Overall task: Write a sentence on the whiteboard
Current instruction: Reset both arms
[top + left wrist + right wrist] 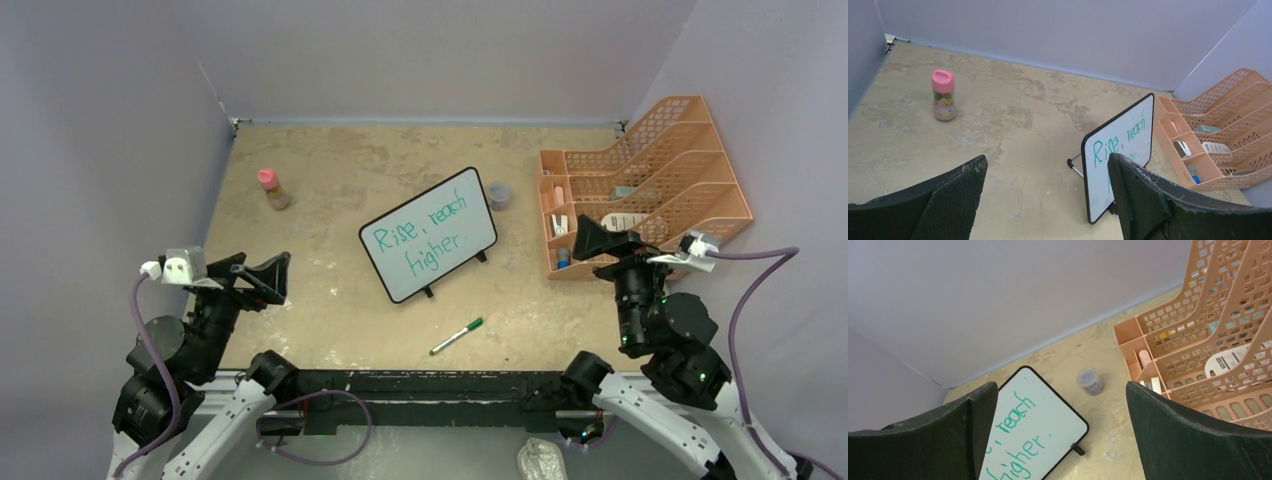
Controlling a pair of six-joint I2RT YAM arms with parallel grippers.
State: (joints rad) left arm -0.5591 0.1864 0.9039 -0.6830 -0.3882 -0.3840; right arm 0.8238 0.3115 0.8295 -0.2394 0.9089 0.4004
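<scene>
mottled beige counter point(330, 150) is sitting between pale lilac walls point(430, 50).

- the whiteboard point(428, 235) is standing propped on its two black feet near the middle of the counter, turned at an angle to the counter's edges.
- the sentence point(422, 240) is showing on it in green-teal marker, on two lines, reading "rise, reach higher."
- a green-capped marker point(457, 336) is lying flat on the counter on the near side of the board, apart from it. neither arm is touching it.
- left tool point(262, 280) is hovering over the near-left part of the counter, jaws spread wide and pinching nothing.
- right tool point(603, 240) is hanging to the right of the board, just by the orange desk organiser point(690, 160). its jaws are likewise spread wide and empty.
- a pink-lidded bottle point(272, 189) is standing upright at the far left, well apart from the board.
- a small jar point(498, 196) is sitting just beyond the board's far right corner.
</scene>
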